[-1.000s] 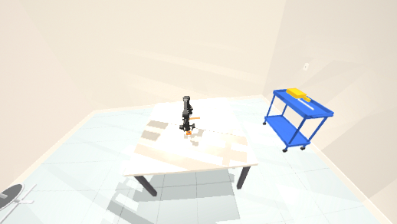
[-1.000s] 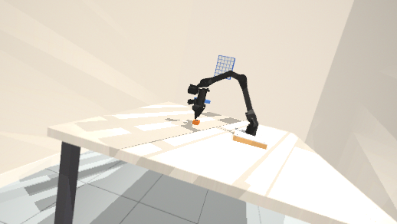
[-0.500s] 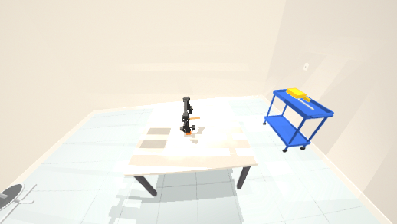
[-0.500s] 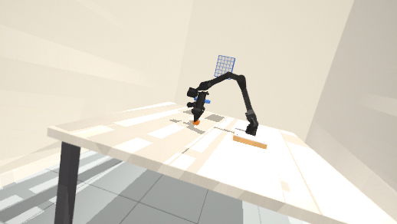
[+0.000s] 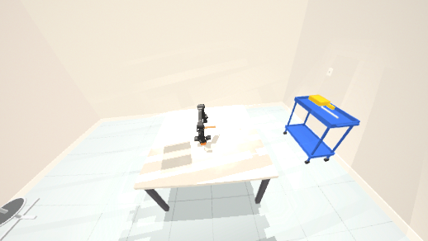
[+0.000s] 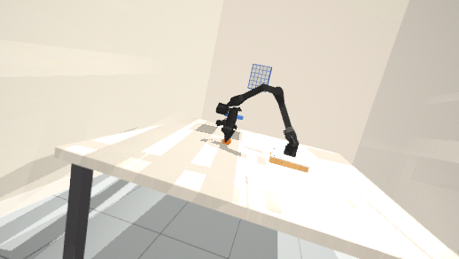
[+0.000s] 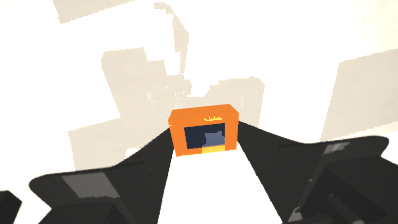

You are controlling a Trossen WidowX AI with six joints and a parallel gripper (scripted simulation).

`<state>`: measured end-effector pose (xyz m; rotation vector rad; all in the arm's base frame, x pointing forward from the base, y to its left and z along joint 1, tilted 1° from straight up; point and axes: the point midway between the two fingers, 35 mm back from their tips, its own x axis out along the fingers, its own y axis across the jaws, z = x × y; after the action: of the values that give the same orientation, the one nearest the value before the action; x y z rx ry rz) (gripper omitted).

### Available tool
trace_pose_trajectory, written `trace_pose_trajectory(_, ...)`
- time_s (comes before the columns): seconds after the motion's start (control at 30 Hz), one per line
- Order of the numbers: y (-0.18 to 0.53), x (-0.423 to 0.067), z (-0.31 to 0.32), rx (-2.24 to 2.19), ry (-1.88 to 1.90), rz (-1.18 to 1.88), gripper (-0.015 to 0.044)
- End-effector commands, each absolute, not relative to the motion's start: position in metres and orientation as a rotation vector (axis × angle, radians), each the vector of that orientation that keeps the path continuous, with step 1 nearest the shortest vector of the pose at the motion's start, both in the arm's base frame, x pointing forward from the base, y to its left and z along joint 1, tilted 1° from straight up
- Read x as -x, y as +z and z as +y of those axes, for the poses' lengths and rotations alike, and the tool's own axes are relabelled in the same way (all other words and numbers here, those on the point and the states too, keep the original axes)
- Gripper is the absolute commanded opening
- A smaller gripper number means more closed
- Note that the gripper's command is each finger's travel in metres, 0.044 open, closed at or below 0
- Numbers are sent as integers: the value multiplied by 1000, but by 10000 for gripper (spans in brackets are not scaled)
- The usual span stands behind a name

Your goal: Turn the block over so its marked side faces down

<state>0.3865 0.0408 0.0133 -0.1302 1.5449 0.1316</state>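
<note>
The block (image 7: 204, 116) (image 5: 203, 144) (image 6: 228, 142) is a small orange cube resting on the white table (image 5: 231, 165) (image 6: 310, 200). Its marked side, a dark blue panel, faces up toward the wrist camera. My gripper (image 7: 203, 127) (image 5: 202, 139) (image 6: 227, 137) points straight down over the block. In the wrist view its two black fingers touch the block's left and right sides. The gripper is shut on the block, which sits at table level.
A flat wooden strip (image 6: 288, 164) lies by the arm's base (image 6: 291, 147). A blue grid panel (image 6: 260, 76) hangs behind the arm. A blue cart (image 5: 322, 124) carrying a yellow object (image 5: 319, 99) stands on the floor, right of the table.
</note>
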Motion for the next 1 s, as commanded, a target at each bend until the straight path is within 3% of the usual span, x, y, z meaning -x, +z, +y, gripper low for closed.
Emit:
trace_pose_trajectory(0.0,11,-385,41,125,130,1551,262)
trace_pose_trajectory(0.5,11,-385,41,125,130,1551,162)
trace_pose_trajectory(0.7,40,-384,41,125,130,1551,5)
trace_pose_trajectory(0.97,39,-386,41,121,132,1515,0)
